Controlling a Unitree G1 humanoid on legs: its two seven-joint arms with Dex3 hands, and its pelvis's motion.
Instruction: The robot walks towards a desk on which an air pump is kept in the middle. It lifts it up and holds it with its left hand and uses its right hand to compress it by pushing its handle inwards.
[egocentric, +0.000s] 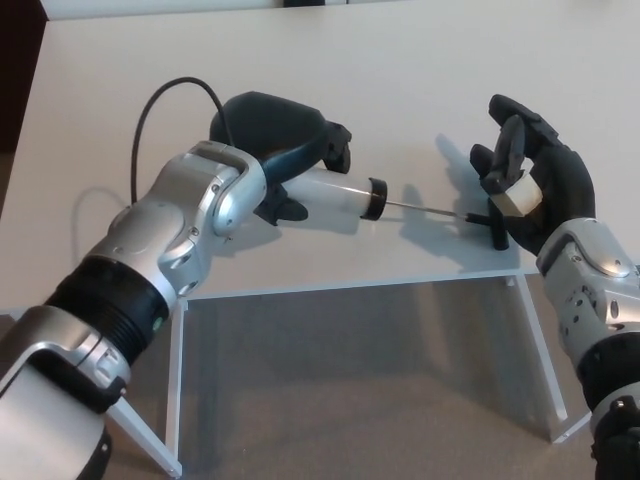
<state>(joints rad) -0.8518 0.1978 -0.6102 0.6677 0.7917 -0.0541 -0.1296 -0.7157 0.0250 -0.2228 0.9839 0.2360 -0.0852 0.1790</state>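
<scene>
The desk (420, 60) is plain white, with white legs, over a grey-brown carpet (360, 390). The air pump (335, 192) has a white barrel, a black end cap, a thin silver rod and a black handle. Both hands, left hand (275, 135) and right hand (535, 190), are black, on silver forearms with black bands. A black cable (150, 110) loops near the desk's left edge.
</scene>
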